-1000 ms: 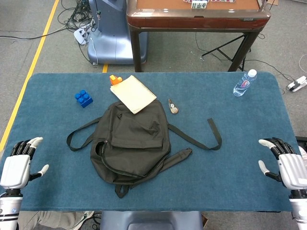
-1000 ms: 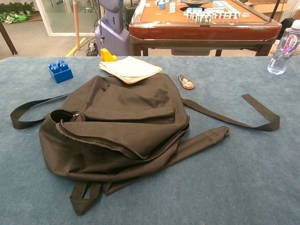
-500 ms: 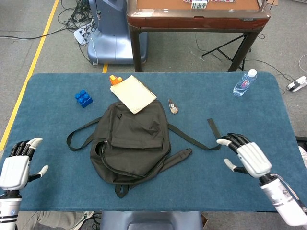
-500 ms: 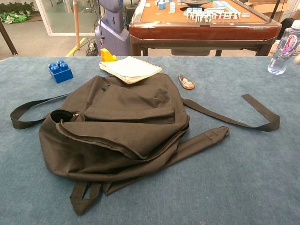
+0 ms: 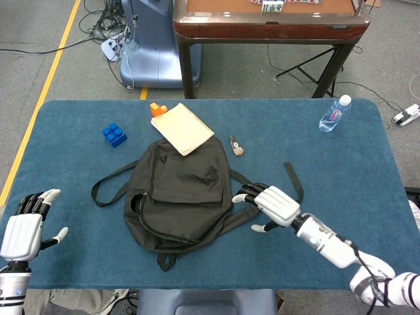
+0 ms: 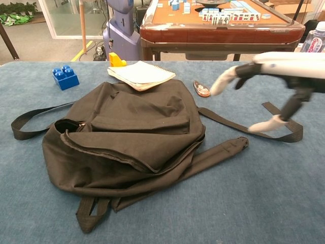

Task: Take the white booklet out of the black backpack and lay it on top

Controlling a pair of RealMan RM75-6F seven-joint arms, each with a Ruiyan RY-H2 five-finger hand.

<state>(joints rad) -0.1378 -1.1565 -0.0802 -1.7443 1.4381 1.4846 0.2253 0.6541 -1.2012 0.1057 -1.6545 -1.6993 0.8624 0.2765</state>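
The black backpack (image 5: pixel 178 193) lies flat in the middle of the blue table, its zip opening (image 6: pixel 68 126) gaping at the near left. A white spiral booklet (image 5: pixel 182 128) rests across the backpack's far edge, also plain in the chest view (image 6: pixel 141 74). My right hand (image 5: pixel 272 205) hovers open over the strap just right of the bag, fingers spread and pointing toward it; the chest view shows it (image 6: pixel 264 84) raised above the table. My left hand (image 5: pixel 25 226) stays open at the near left corner, far from the bag.
A blue toy block (image 5: pixel 115 134) and an orange piece (image 5: pixel 157 109) sit at the far left. A small brown object (image 5: pixel 236 146) lies right of the booklet. A water bottle (image 5: pixel 334 114) stands far right. Loose straps (image 5: pixel 291 184) trail right of the bag.
My right hand has swept left from the table's right edge to just beside the backpack. The left hand, the bag and the booklet have not moved.
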